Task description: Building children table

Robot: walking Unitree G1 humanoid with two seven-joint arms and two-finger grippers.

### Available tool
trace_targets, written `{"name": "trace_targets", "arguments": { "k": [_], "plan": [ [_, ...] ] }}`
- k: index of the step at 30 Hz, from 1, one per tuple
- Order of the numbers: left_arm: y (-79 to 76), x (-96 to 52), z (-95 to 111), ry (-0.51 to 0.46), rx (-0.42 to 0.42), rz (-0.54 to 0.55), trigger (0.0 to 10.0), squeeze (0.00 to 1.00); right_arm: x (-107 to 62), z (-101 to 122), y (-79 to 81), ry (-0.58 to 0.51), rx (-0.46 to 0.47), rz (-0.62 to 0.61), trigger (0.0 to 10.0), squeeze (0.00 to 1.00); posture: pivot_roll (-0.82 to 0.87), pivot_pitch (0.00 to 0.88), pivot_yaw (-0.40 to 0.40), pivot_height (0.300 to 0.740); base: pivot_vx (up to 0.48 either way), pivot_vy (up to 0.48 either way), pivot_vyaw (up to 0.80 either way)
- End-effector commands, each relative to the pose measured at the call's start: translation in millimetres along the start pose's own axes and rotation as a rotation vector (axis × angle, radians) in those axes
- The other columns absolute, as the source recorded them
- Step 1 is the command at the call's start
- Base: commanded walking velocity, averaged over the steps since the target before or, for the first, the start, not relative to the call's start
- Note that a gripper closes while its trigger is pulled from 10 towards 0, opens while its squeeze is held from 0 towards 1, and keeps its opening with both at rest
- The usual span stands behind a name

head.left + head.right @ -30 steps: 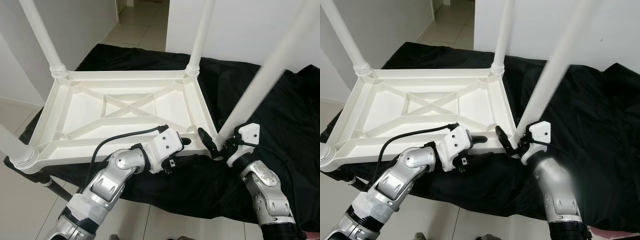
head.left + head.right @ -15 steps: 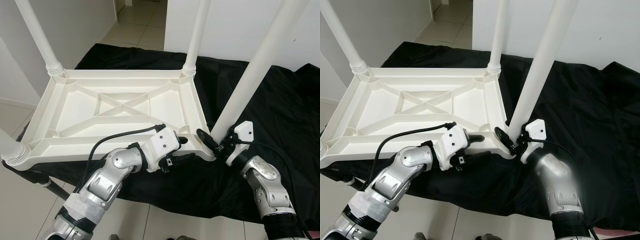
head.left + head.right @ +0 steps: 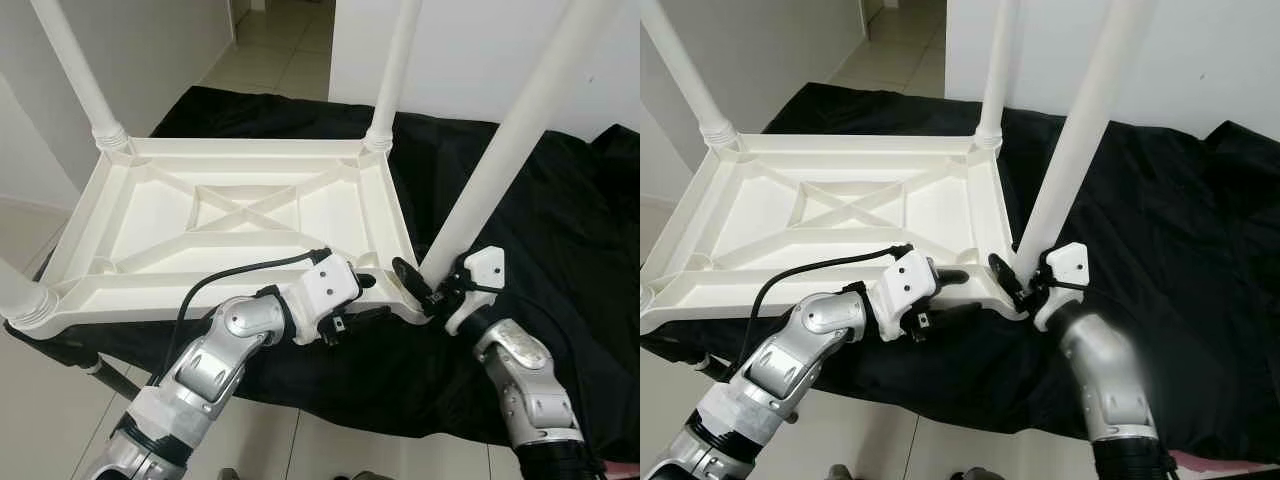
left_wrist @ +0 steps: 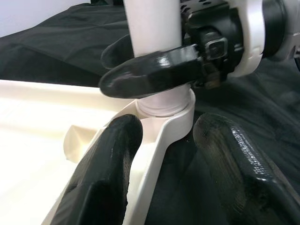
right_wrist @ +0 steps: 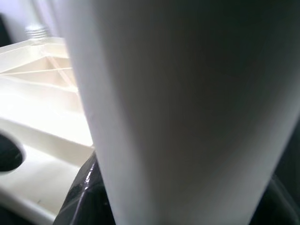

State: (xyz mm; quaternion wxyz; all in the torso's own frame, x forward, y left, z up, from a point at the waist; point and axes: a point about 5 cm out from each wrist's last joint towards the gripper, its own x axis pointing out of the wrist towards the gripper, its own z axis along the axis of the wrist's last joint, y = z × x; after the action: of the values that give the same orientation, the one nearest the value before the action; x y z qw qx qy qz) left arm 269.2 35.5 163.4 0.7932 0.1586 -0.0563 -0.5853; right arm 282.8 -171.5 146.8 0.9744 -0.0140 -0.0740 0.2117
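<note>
A white plastic table top (image 3: 250,215) lies upside down on a black cloth. At its near right corner stands a long white leg (image 3: 510,140), leaning up and to the right. My right gripper (image 3: 425,285) is shut on that leg just above the corner socket; one of its black fingers (image 4: 154,70) crosses the leg in the left wrist view. The leg (image 5: 187,117) is very close in the right wrist view. My left gripper (image 3: 368,298) is open astride the near rim (image 4: 164,136) beside that corner, one finger inside and one outside.
Other white legs stand at the far left (image 3: 80,80), far right (image 3: 395,70) and near left (image 3: 20,300) corners. The black cloth (image 3: 560,230) spreads wide to the right. Tiled floor (image 3: 30,230) lies on the left and white walls behind.
The near right leg was blurred and leaning further over a second ago; it now stands steadier and steeper in its corner. My right wrist shifted slightly with it. My left gripper stayed open in place.
</note>
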Motion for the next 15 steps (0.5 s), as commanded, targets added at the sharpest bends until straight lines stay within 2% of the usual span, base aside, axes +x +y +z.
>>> {"name": "trace_targets", "arguments": {
  "k": [1,3,9,11,12,14,15],
  "plan": [
    [-2.1,0.8,-1.6,0.006,0.000,-0.016,10.0,0.00,-2.2,-9.5,2.1,0.047,0.031,-0.026,10.0,0.00,-0.04,0.114,-0.005,0.740,0.000,0.000,0.00],
    [-2.7,1.1,-1.3,0.004,-0.002,-0.016,10.0,0.00,-1.0,-8.7,4.0,0.037,0.027,-0.107,10.0,0.00,-0.04,0.117,-0.007,0.740,0.000,0.000,0.00],
    [-3.8,1.3,-1.7,0.004,-0.008,-0.015,10.0,0.00,-0.1,-10.3,13.0,0.046,0.062,-0.236,10.0,0.00,-0.04,0.124,-0.010,0.740,0.000,0.000,0.00],
    [-4.1,1.3,-2.0,0.005,-0.010,-0.015,10.0,0.00,-0.6,-10.7,14.1,0.048,0.073,-0.270,10.0,0.00,-0.04,0.126,-0.013,0.740,0.000,0.000,0.00],
    [-4.6,1.2,-2.7,0.006,-0.011,-0.013,10.0,0.00,-2.4,-11.4,13.9,0.053,0.063,-0.338,10.0,0.00,-0.04,0.127,-0.016,0.740,0.000,0.000,0.00],
    [-4.6,1.2,-2.7,0.006,-0.011,-0.013,10.0,0.00,-2.4,-11.4,13.9,0.053,0.063,-0.338,10.0,0.00,-0.04,0.127,-0.016,0.740,0.000,0.000,0.00],
    [-4.9,1.2,-3.4,0.008,-0.013,-0.012,10.0,0.00,-3.9,-12.0,13.7,0.055,0.057,-0.387,10.0,0.00,-0.04,0.127,-0.016,0.740,0.000,0.000,0.00]
  ]
}}
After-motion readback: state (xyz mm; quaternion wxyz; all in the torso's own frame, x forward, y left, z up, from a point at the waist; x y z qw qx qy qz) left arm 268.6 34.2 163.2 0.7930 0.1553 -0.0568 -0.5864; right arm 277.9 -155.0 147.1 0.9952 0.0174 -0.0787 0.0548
